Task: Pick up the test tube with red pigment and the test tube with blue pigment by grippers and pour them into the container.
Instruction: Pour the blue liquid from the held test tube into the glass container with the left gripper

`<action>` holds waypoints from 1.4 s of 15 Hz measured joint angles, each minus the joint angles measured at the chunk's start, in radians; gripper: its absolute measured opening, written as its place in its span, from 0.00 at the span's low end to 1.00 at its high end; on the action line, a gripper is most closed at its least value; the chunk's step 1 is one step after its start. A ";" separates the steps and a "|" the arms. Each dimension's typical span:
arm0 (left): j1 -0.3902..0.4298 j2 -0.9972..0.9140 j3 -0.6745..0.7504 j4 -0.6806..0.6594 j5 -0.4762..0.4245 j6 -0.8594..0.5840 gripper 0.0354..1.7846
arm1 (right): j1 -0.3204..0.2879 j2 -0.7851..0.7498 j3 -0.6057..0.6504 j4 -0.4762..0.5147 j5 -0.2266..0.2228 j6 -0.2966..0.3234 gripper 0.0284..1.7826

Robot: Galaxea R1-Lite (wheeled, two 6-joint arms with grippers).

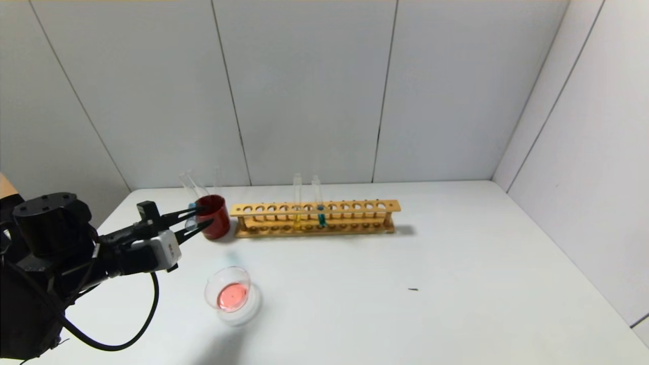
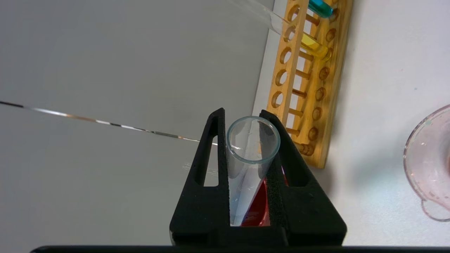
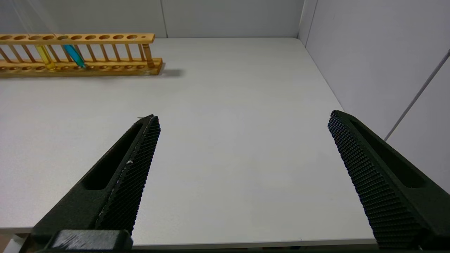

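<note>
The left claw (image 1: 200,221) reaches forward from the left side, its prongs clamped on a glass tube (image 2: 251,154). The right claw (image 3: 242,147) is held high, jaws spread wide.

Open tabletop (image 1: 456,284) R of rack (image 1: 314,219) and toward front edge, wide passage. L side crowded: red cup (image 1: 214,217) just beside rack end, glass dish (image 1: 232,295) nearer front. Walls close behind rack and along R.

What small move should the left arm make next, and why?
Probably lower the emptied tube into the dark red cup and let go: the left gripper is shut on it at the cup, and the dish already holds red liquid.
</note>
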State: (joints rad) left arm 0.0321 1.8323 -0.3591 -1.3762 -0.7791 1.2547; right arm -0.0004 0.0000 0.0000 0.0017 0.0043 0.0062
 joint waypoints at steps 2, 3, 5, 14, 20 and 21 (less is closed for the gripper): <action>-0.011 0.008 -0.002 0.002 -0.001 0.065 0.17 | 0.000 0.000 0.000 0.000 0.000 0.000 0.98; -0.014 0.011 -0.001 0.012 -0.001 0.101 0.17 | 0.000 0.000 0.000 0.000 0.000 0.000 0.98; -0.016 0.014 0.000 0.032 -0.001 0.152 0.17 | 0.000 0.000 0.000 0.000 0.000 0.000 0.98; -0.003 0.043 -0.021 0.034 -0.077 0.304 0.17 | 0.000 0.000 0.000 0.000 0.000 0.000 0.98; 0.029 0.118 -0.036 0.023 -0.079 0.427 0.17 | 0.000 0.000 0.000 0.000 0.000 0.000 0.98; 0.028 0.121 -0.032 0.022 -0.080 0.440 0.17 | 0.000 0.000 0.000 0.000 0.000 0.000 0.98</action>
State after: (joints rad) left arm 0.0604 1.9536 -0.3915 -1.3540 -0.8587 1.6949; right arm -0.0004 0.0000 0.0000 0.0013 0.0043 0.0062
